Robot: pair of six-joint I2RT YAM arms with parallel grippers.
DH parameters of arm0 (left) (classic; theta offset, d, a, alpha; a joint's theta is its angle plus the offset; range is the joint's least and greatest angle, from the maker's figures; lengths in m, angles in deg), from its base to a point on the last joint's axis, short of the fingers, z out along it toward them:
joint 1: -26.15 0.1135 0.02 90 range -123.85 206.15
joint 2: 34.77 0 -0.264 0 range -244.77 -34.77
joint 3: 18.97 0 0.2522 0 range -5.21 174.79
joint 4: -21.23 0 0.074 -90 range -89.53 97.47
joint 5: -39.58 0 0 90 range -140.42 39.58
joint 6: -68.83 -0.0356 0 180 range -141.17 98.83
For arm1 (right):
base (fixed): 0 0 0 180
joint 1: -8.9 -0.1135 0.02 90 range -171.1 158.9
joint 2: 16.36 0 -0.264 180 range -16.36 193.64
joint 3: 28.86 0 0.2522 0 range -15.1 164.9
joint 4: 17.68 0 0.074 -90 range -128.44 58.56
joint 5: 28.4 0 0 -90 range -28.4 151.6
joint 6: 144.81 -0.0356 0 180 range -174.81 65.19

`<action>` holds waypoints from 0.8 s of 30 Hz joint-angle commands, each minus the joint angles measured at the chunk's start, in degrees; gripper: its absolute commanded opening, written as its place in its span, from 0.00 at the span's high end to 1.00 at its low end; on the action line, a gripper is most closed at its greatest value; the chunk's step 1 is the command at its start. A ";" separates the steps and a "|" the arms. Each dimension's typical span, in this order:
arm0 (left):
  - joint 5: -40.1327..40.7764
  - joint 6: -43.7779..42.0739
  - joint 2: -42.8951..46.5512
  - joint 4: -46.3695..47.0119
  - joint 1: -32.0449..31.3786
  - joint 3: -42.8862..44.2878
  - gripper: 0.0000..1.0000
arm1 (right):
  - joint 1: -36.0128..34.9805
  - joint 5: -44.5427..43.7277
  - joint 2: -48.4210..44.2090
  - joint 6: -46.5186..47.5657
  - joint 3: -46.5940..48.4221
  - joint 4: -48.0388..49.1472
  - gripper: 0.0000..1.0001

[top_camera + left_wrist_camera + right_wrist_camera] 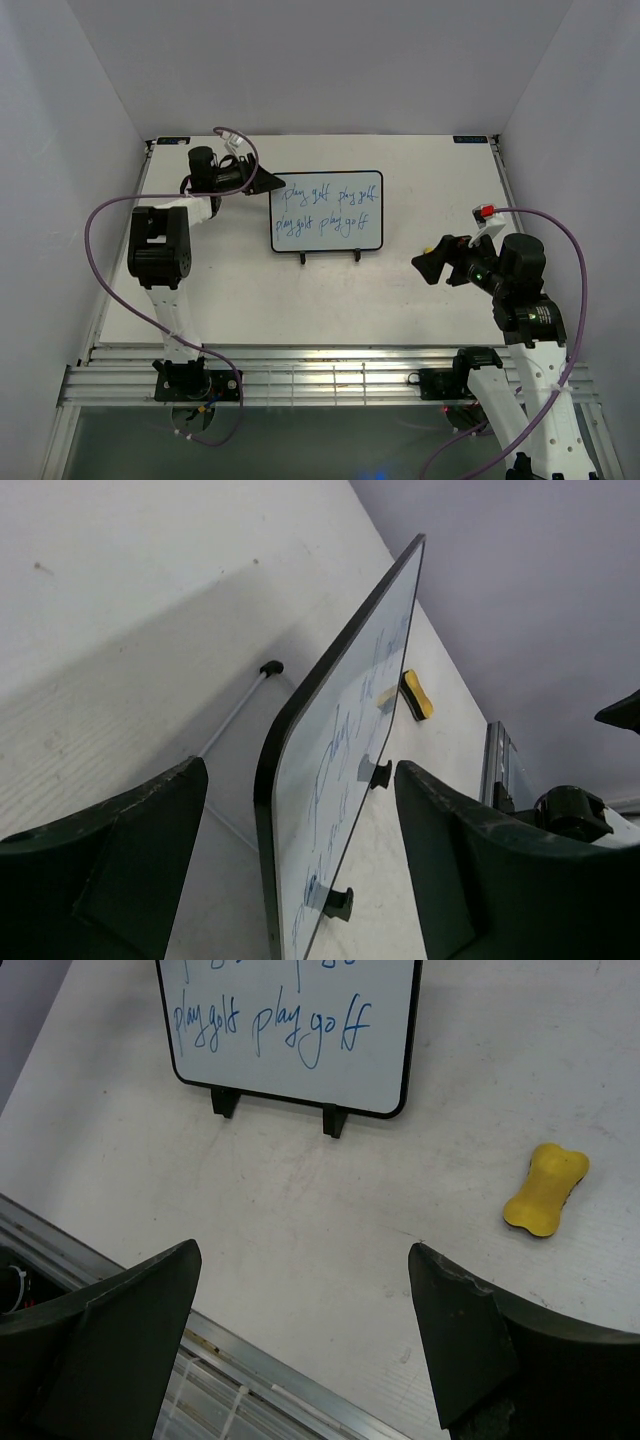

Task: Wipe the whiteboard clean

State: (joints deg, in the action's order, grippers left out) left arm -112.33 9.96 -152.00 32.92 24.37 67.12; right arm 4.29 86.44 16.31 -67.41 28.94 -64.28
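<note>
The whiteboard stands tilted on its stand at the table's middle, with blue "play golf" written on it several times. My left gripper is open at the board's upper left corner. In the left wrist view the board's black edge stands between the two open fingers of the left gripper, apart from both. My right gripper is open and empty above the table, right of the board. In the right wrist view, where it is also open, the board is ahead and a yellow eraser lies to the right.
The thin wire stand with black feet props the board; its rear leg shows in the left wrist view. The eraser lies beyond the board there. An aluminium rail runs along the near table edge. White walls enclose the table.
</note>
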 commanded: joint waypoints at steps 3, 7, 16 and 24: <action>-6.03 3.05 -1.77 6.71 -0.42 6.15 0.20 | 0.03 0.39 -0.23 1.26 0.27 1.46 0.10; -6.38 2.79 -2.74 6.98 -0.42 7.46 0.26 | 0.03 -0.23 -0.23 1.61 0.88 1.29 0.10; -7.52 3.67 -5.99 7.16 -1.38 9.31 0.39 | 0.03 -0.76 -2.52 1.17 0.53 2.52 0.09; -6.73 6.13 -7.84 9.26 -2.35 10.63 0.51 | 0.03 -1.46 -3.22 0.30 -0.52 3.57 0.08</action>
State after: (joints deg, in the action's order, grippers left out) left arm -118.14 15.19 -160.09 39.70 22.51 75.43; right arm 4.29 85.65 13.94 -66.62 28.91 -63.98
